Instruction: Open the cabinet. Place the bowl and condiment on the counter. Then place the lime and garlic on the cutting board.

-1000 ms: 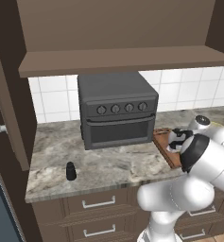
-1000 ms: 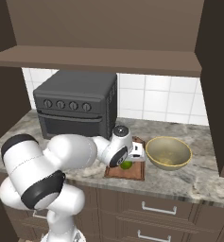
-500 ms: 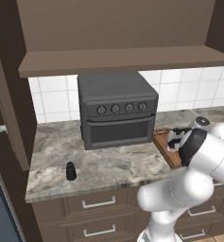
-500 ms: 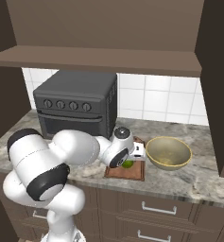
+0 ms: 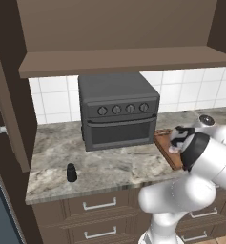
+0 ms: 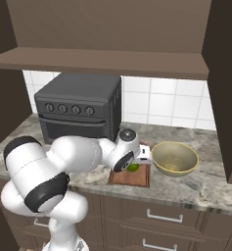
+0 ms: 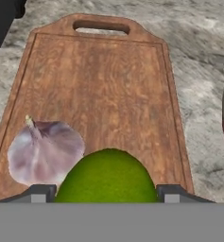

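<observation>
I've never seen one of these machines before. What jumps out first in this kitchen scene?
The big white robot arm bends low over the counter toward a cutting board right of the dark toaster oven. Up close, a bright green lime sits between the gripper fingertips on the board, with a pale garlic bulb beside it. A wide beige bowl stands just right of the board, and a small dark condiment shaker stands alone near the counter's left front.

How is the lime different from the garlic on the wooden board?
The lime is bright green, smooth and round; the garlic is pale whitish-purple with a small stem tip. The lime looks bigger in the hand view. The lime sits between the hand's fingertips; the garlic lies beside them. Both rest on the cutting board.
</observation>
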